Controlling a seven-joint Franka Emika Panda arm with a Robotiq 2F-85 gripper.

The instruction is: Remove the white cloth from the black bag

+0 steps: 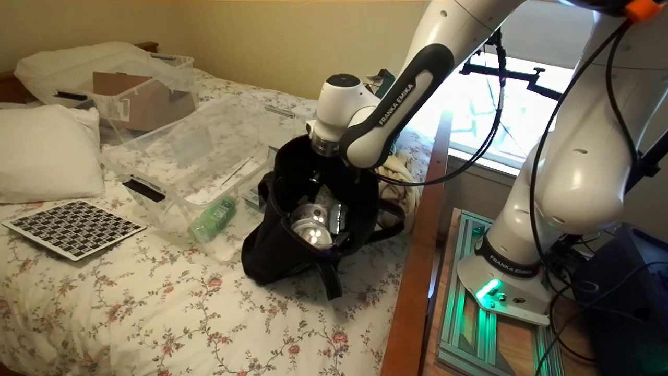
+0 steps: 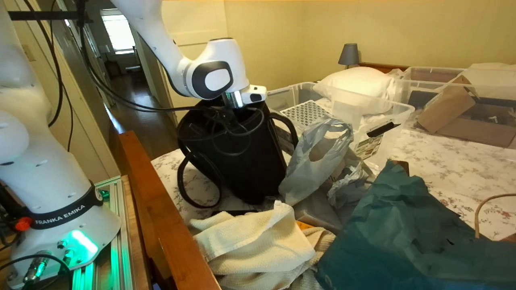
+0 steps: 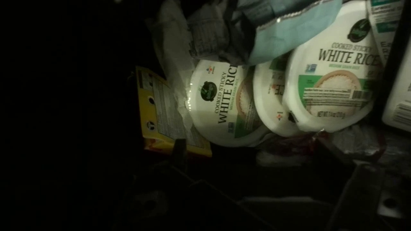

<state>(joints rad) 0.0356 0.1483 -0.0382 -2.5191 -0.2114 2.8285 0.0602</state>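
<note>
Down inside the black bag [image 2: 254, 165] | your gripper [image 3: 253, 144] is spread wide, nothing visibly held | whitish cloth [image 2: 258, 241] lies out on the bed [image 1: 209, 324] | removal looks done if that's yours, otherwise all left

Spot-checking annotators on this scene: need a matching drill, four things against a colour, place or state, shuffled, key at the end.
Things:
1. hand
2. black bag
3. bottle
4. checkered board

Colour, place or state:
A. green
B. close by a white pillow
C. open, facing rice tubs
D. straps hanging down

Pairs: 1-C, 2-D, 3-A, 4-B
</note>
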